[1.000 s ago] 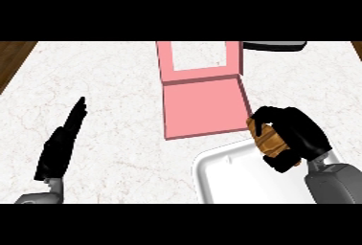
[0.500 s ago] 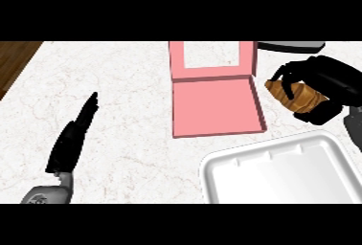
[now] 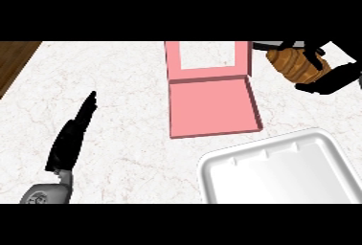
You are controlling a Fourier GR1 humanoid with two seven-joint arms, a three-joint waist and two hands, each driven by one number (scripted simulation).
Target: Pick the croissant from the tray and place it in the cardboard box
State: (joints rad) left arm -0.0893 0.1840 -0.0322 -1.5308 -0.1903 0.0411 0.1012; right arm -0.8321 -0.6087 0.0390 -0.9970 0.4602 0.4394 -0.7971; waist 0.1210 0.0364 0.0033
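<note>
My right hand (image 3: 326, 77) is raised at the upper right, its fingers curled round the brown croissant (image 3: 291, 63). It hangs to the right of the pink cardboard box (image 3: 210, 101), which lies open on the counter with its lid folded back. The white tray (image 3: 279, 168) sits at the lower right with nothing on it. My left hand (image 3: 69, 139) rests open at the left, fingers straight and pointing away.
A dark object (image 3: 267, 45) peeks in at the top edge behind the croissant. The white marble counter (image 3: 120, 86) ends at a brown wooden strip (image 3: 13, 60) at the upper left.
My right hand has lifted the croissant off the tray and carried it up and away to the right of the box. The left hand has stayed still.
</note>
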